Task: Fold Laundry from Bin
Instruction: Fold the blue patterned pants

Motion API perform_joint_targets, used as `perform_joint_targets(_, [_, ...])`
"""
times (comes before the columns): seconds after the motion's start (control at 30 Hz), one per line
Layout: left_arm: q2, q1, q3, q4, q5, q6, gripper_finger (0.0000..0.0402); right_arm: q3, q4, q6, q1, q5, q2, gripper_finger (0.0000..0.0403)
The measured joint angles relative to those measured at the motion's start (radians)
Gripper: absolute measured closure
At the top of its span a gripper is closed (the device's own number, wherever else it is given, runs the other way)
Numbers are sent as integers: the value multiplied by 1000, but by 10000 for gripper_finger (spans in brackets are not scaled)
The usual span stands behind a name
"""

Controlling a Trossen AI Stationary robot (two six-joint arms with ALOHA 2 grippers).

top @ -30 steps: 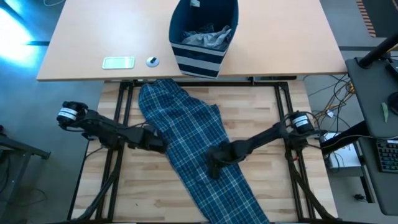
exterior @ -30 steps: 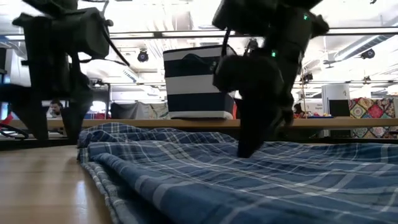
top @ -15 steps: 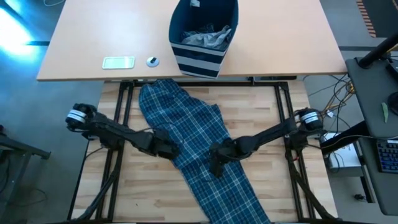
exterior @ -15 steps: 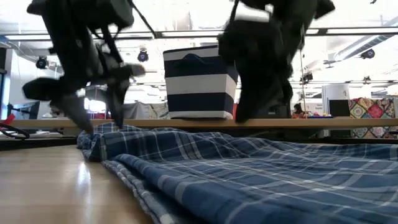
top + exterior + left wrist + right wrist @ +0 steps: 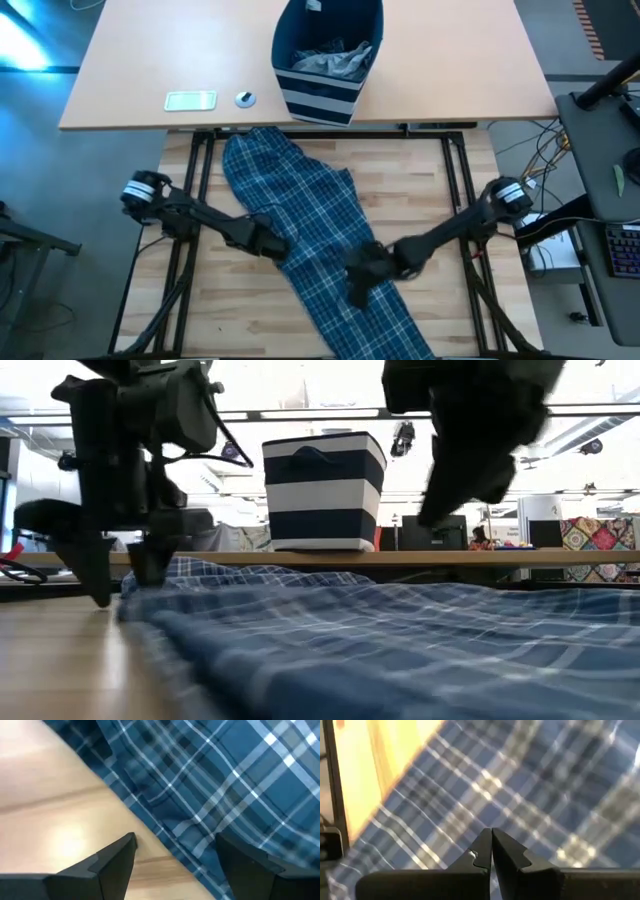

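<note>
Blue-and-white plaid trousers [image 5: 320, 230] lie spread slantwise on the wooden table, from the far left to the near right. My left gripper [image 5: 272, 247] points down, open, at the trousers' left edge [image 5: 165, 832], one finger over bare wood and the other over cloth. My right gripper [image 5: 357, 292] is shut and hangs above the trousers' near half, clear of the cloth in the low view [image 5: 440, 515]. The navy striped bin [image 5: 328, 60] stands on the far tan table with grey laundry [image 5: 335, 60] inside. My left gripper straddles the trousers' left edge [image 5: 175, 840] from above, pointing down. I cannot tell whether its fingertips [image 5: 125, 847] touch the cloth or the wood.
A pale flat device [image 5: 190, 100] and a small round thing [image 5: 245, 98] lie on the far tan table, left of the bin. Bare wood shows left [image 5: 220, 310] and right [image 5: 430, 190] of the trousers.
My left gripper has moved toward the table's right, up to the trousers' left edge, staying open. My right gripper, still shut, has risen off the cloth and gone toward the table's near edge.
</note>
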Motion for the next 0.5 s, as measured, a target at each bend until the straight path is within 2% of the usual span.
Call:
perform_joint_targets(0.1, [-55,9,0,-21,-4,12,142,0,14,28,35,7,68,394])
perform_joint_targets(0.27, [-187,5,0,-82,-93,-17,142,3,25,78,76,-36,167,394])
perform_joint_targets(0.37, [-251,26,-5,-120,-138,-23,142,5,34,98,93,-81,180,394])
perform_joint_targets(0.5, [-295,123,-30,-151,-164,29,142,10,6,106,110,-111,142,394])
